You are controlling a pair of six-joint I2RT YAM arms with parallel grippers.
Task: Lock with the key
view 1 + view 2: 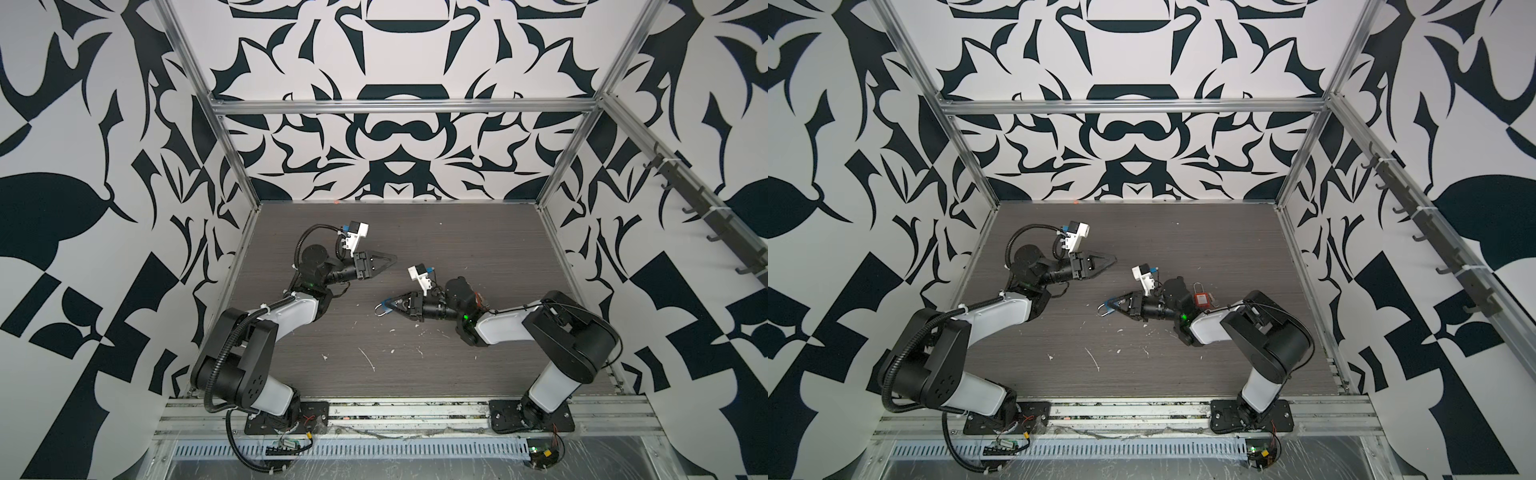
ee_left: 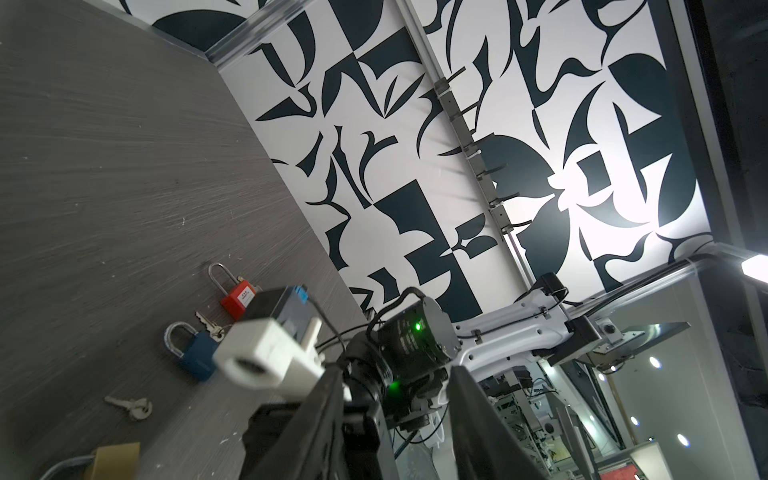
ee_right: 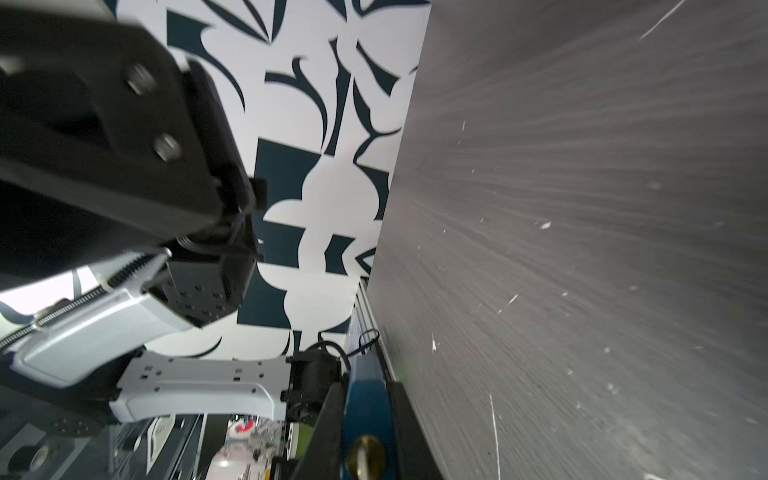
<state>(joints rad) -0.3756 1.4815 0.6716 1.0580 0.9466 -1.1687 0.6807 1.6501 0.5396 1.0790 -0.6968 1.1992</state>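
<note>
1. The right jaws (image 1: pixel 387 306) are clamped on the blue padlock (image 3: pixel 365 407). Its shackle (image 1: pixel 379 310) sticks out past their tips, well above the worktop (image 1: pixel 457 241). The brass-coloured end, which I take for the keyway, faces back toward the base of those jaws. A key brought in from the tips' side would find no way in.
2. The left jaws (image 1: pixel 391 260) stand apart and hold nothing, well away from the padlock. I cannot tell whether a key already sits in the lock. If none does, there is nothing to turn.
3. A loose key (image 2: pixel 133 407) lies on the worktop, and more keys (image 2: pixel 210 328) lie beside a red padlock (image 2: pixel 239 297), all out beyond the left jaws. Fetching the wrong key looks like my likeliest mistake. A flat key could also skid away under closing jaws.
4. The right jaws press on smooth, flat sides. The twist of a key could roll the padlock between them or drag it out.
</note>
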